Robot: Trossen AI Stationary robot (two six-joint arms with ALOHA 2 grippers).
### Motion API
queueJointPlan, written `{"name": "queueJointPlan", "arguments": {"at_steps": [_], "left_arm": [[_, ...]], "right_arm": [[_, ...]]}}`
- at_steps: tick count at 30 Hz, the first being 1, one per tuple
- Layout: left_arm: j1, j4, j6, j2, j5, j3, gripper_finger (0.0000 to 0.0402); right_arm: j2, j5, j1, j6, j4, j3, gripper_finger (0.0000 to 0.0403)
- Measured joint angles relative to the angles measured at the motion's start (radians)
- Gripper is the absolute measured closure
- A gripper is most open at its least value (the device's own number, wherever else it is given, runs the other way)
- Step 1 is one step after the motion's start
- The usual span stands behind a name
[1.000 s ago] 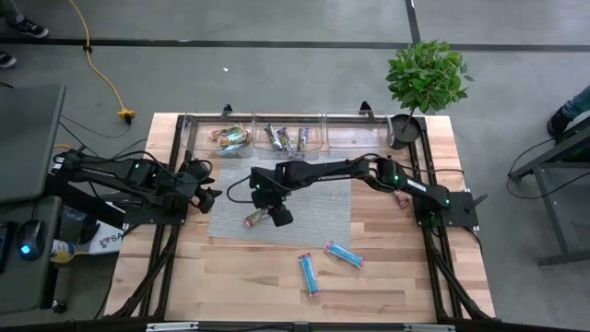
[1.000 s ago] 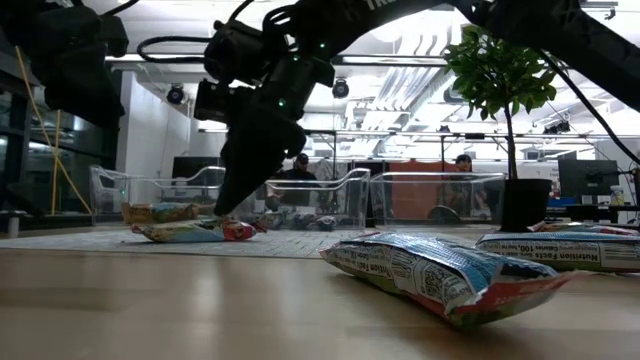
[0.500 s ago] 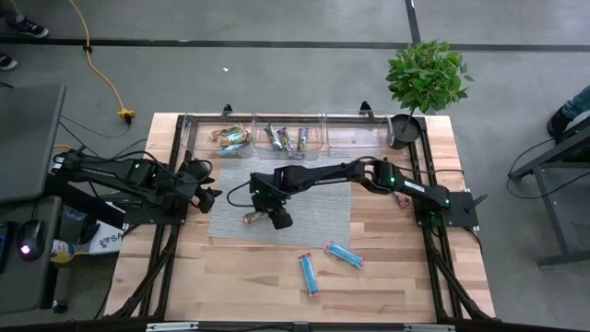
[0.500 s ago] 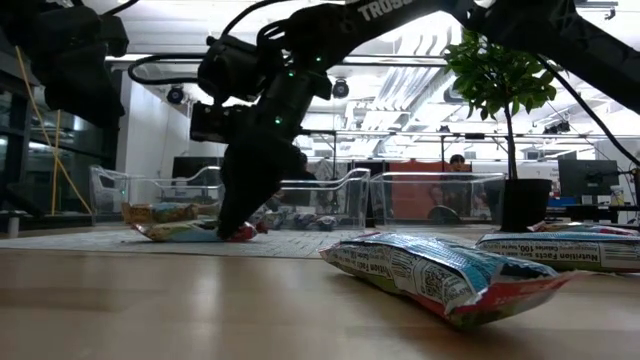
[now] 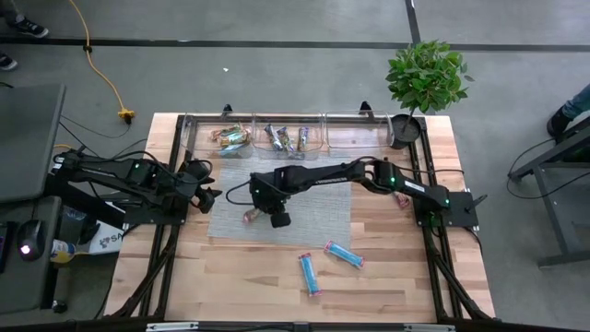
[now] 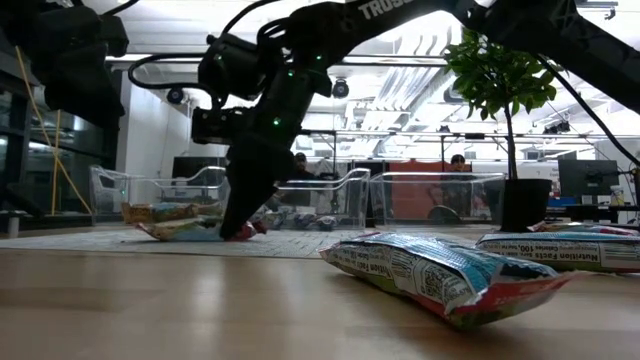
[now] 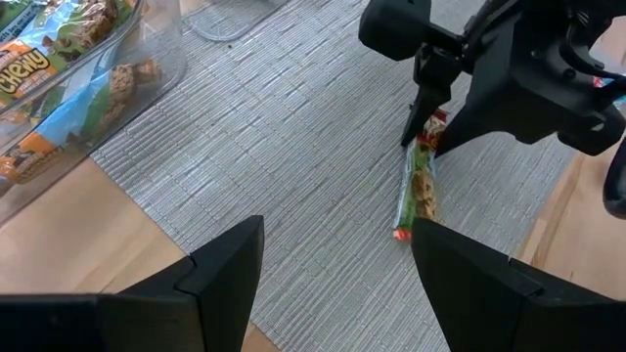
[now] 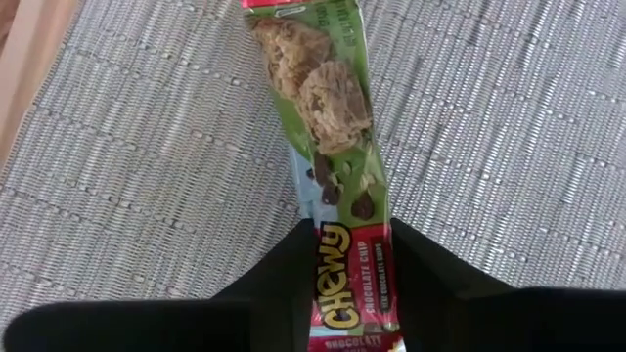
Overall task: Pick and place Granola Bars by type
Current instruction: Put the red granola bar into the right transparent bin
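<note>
Right gripper (image 8: 350, 269) just dropped down at frame center, fingers now squeezing the tan-green bar (image 8: 328, 127) lying on the gray mat (image 5: 313, 207); pick looks underway. Left gripper (image 5: 210, 195) waits, fingers wide.

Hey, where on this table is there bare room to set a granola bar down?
Bare wood lies between the grey mat and the two blue bars, and along the near edge left of them. The rightmost clear bin looks empty. The mat is bare around the right gripper at the green bar.
</note>
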Motion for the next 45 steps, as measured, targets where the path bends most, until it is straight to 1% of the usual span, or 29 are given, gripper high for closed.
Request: {"name": "queueJointPlan", "arguments": {"at_steps": [3, 9, 14, 17, 22, 26, 28, 31, 35, 39, 41, 45], "left_arm": [[0.0, 0.0, 0.0, 0.0, 0.0, 0.0, 0.0145], [0.0, 0.0, 0.0, 0.0, 0.0, 0.0, 0.0145], [0.0, 0.0, 0.0, 0.0, 0.0, 0.0, 0.0145], [0.0, 0.0, 0.0, 0.0, 0.0, 0.0, 0.0145], [0.0, 0.0, 0.0, 0.0, 0.001, 0.0, 0.0145], [0.0, 0.0, 0.0, 0.0, 0.001, 0.0, 0.0145], [0.0, 0.0, 0.0, 0.0, 0.001, 0.0, 0.0145], [0.0, 0.0, 0.0, 0.0, 0.001, 0.0, 0.0145], [0.0, 0.0, -0.001, 0.0, 0.001, 0.0, 0.0145], [0.0, 0.0, -0.001, 0.0, 0.001, 0.0, 0.0145], [0.0, 0.0, -0.001, 0.0, 0.002, 0.0, 0.0145], [0.0, 0.0, -0.001, 0.0, 0.002, 0.0, 0.0145]], "right_arm": [[-0.016, -0.001, -0.005, 0.025, -0.006, 0.0, 0.0314], [-0.09, 0.02, -0.044, 0.115, -0.007, 0.002, 0.0312], [-0.183, 0.165, -0.096, 0.236, -0.054, 0.002, 0.0315], [-0.236, 0.249, -0.145, 0.363, -0.137, 0.002, 0.0314], [-0.306, 0.333, -0.242, 0.604, -0.351, 0.002, 0.0314], [-0.331, 0.394, -0.314, 0.675, -0.499, 0.001, 0.0314], [-0.335, 0.398, -0.347, 0.694, -0.531, 0.001, 0.0314], [-0.335, 0.358, -0.397, 0.698, -0.573, 0.001, 0.0314], [-0.335, 0.346, -0.457, 0.683, -0.603, 0.0, 0.0314], [-0.338, 0.334, -0.521, 0.663, -0.686, 0.0, 0.0314], [-0.34, 0.317, -0.546, 0.656, -0.731, 0.0, 0.0314], [-0.357, 0.319, -0.572, 0.637, -0.794, -0.001, 0.0314]]}}
